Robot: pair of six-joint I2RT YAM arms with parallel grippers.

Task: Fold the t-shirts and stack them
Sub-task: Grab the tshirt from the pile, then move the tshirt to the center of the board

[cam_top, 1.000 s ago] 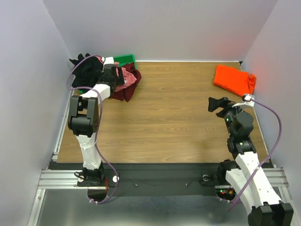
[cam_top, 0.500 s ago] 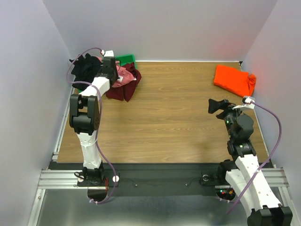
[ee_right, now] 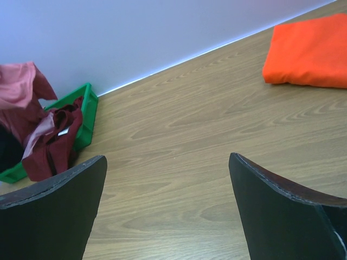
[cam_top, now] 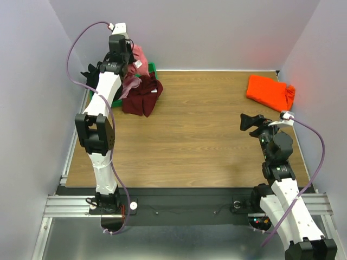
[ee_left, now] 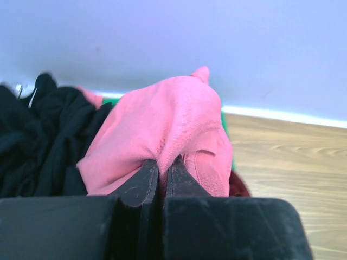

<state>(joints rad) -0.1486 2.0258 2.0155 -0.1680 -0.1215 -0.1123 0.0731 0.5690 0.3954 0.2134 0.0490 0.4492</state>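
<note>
Now the left gripper [ee_left: 160, 162], pinched tight on the salmon-pink t-shirt [ee_left: 173, 116], holds it above the pile [cam_top: 142, 96] at eleven o'clock; the right gripper [ee_right: 167, 157] hangs wide open. Next it likely needs spreading flat on the table [cam_top: 200, 146].

Wood-grain surface [cam_top: 200, 141], seen from above. At 1 o'clock, a folded orange t-shirt [cam_top: 269, 92] lies flat near the far right corner. At 11 o'clock, a green bin [ee_right: 87, 108] occupies the far left corner, with a maroon t-shirt [cam_top: 142, 97] draped over its rim onto the wood.
</note>
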